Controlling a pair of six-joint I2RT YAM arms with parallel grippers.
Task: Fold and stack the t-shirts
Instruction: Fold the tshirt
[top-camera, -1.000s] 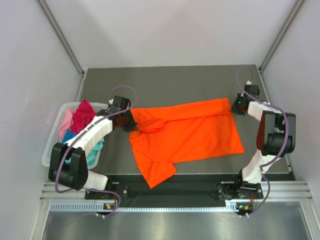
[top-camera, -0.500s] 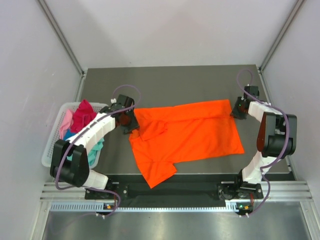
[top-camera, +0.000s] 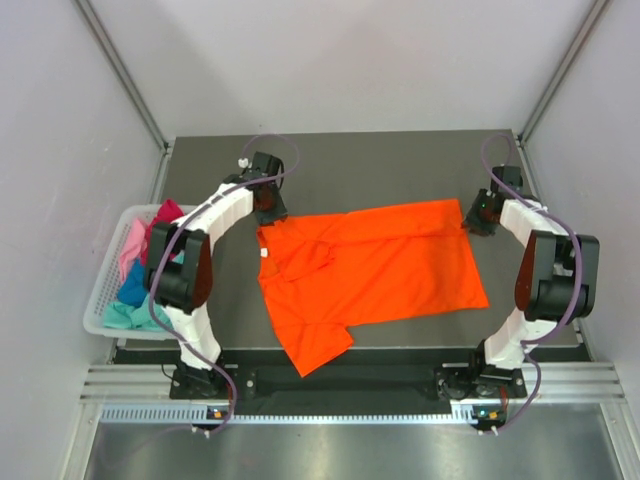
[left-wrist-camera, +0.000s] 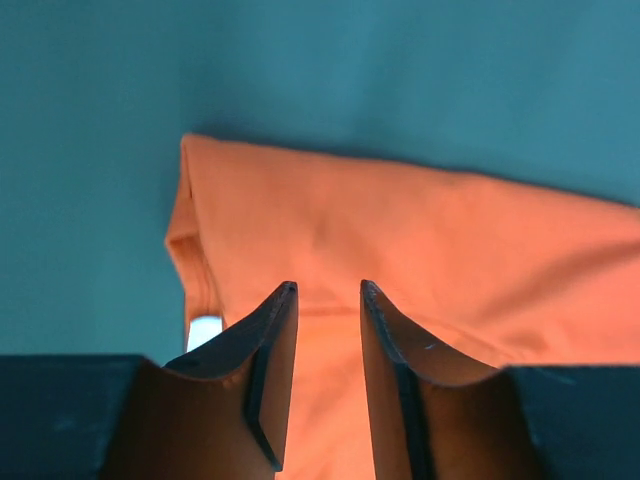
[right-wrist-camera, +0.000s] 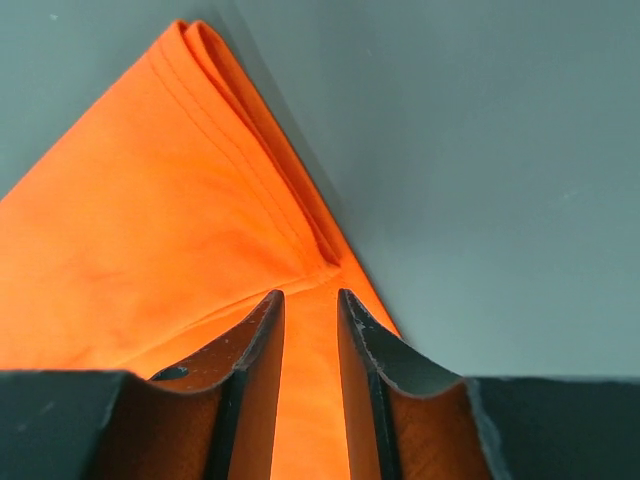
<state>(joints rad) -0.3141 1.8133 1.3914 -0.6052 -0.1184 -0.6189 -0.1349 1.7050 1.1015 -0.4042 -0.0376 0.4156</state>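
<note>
Top external | orange t-shirt (top-camera: 375, 265) lies flat on table (top-camera: 350, 160), far edge doubled | left gripper (top-camera: 266, 203) spread, empty, by far-left corner | right gripper (top-camera: 480, 214) spread, empty, by far-right corner | we advise pinching both layers evenly and moving both arms together.

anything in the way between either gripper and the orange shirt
Nothing visible. The left gripper and right gripper are each at a far corner of the orange shirt, jaws parted, and only bare cloth shows in the gap between their fingers.
</note>
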